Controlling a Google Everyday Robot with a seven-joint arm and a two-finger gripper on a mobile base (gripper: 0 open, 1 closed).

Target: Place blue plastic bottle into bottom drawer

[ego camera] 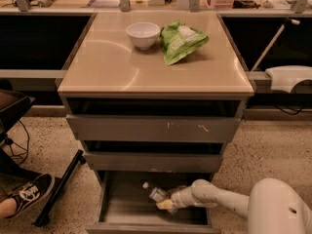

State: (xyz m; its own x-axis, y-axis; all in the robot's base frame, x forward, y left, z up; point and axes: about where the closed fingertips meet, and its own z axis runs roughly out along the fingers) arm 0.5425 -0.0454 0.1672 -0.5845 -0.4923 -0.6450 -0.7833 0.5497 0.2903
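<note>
The bottom drawer (126,209) is pulled open at the foot of the cabinet, showing its bare grey floor. The blue plastic bottle (155,193) lies tilted inside it toward the right back, white cap pointing up-left. My gripper (165,203) reaches into the drawer from the right on a white arm and sits right against the bottle's lower end. The bottle's lower part is hidden behind the gripper.
A white bowl (143,34) and a green crinkly snack bag (181,41) sit on the tan cabinet top (107,67). Two upper grey drawers (153,128) are shut. A person's sneaker (29,193) and a black pole (61,189) are on the floor at left.
</note>
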